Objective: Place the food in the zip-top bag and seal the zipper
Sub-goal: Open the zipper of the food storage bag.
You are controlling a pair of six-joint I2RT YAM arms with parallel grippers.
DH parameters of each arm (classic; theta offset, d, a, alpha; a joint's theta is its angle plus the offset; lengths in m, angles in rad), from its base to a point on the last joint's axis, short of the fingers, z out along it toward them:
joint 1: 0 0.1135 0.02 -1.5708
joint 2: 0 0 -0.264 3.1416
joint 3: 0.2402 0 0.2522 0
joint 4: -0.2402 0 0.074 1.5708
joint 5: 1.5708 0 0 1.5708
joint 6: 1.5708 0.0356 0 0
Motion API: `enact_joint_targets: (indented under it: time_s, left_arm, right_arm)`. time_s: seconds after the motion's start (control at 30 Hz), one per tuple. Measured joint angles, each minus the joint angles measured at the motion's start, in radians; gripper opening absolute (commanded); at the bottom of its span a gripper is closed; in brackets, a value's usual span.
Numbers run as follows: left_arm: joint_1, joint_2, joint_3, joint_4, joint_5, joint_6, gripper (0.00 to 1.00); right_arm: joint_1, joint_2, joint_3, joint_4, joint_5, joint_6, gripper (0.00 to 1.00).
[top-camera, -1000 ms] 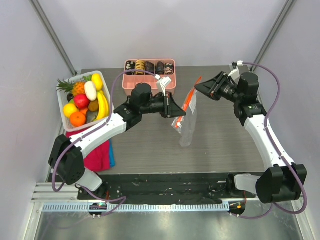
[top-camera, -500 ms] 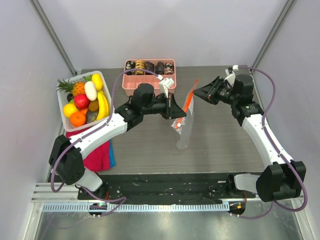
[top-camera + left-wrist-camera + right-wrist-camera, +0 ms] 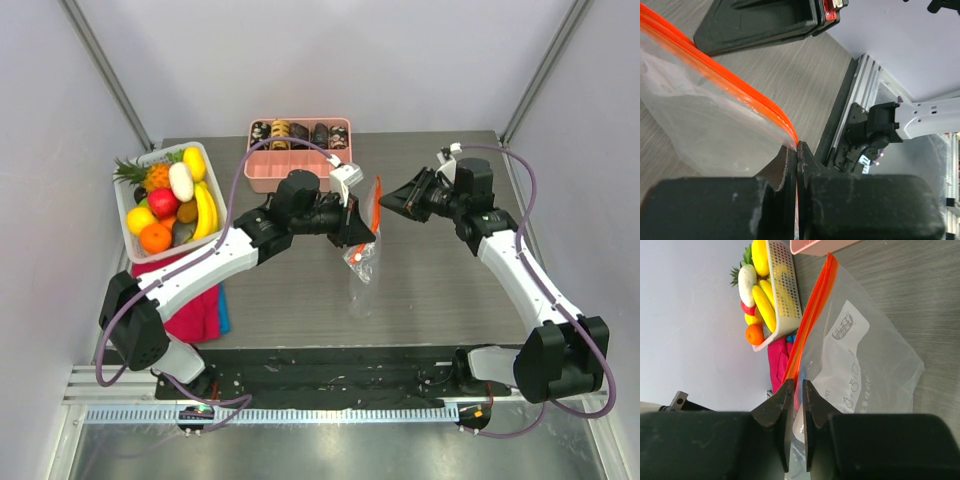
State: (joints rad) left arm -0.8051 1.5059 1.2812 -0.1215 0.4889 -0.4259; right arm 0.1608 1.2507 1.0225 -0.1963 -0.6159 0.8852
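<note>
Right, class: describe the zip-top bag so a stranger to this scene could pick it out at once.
On the grey table, look mid-table, nearer than the pink divided tray. The zip-top bag is held there by the left gripper, with the right gripper close by. It alone is see-through crinkly plastic, edged by an orange-red zipper.

Nothing legible anywhere. Only a grey printed emblem [image 3: 842,329] with small symbols on the zip-top bag [image 3: 865,367], too blurred to read. Faint lettering elsewhere on its film, equally unreadable.
</note>
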Motion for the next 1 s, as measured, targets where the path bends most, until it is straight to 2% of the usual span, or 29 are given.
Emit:
enact_joint_targets:
  time_s: [0.23,0.37,0.73,0.83,0.87,0.9,1.0]
  left_arm:
    - [-0.001,0.0,0.001,-0.019,-0.01,0.044,0.0]
    - [-0.001,0.0,0.001,-0.019,-0.008,0.062,0.0]
    - [-0.002,0.0,0.001,-0.034,-0.003,0.122,0.0]
    - [-0.003,0.0,0.001,-0.034,0.006,0.124,0.0]
    - [-0.003,0.0,0.001,-0.035,0.009,0.125,0.0]
    - [-0.003,0.0,0.001,-0.035,0.01,0.125,0.0]
    - [0.002,0.0,0.001,-0.035,0.01,0.121,0.14]
  right_arm:
    - [0.028,0.0,-0.031,-0.008,-0.01,0.004,0.18]
    - [0.029,0.0,-0.045,0.003,-0.029,0.022,0.27]
    - [0.034,0.005,-0.089,0.187,-0.149,0.15,0.31]
    - [0.04,0.005,-0.102,0.204,-0.158,0.161,0.12]
    - [0.045,0.005,-0.105,0.204,-0.159,0.161,0.01]
    - [0.05,0.005,-0.105,0.203,-0.159,0.158,0.01]
    - [0.06,0.005,-0.105,0.177,-0.151,0.127,0.01]
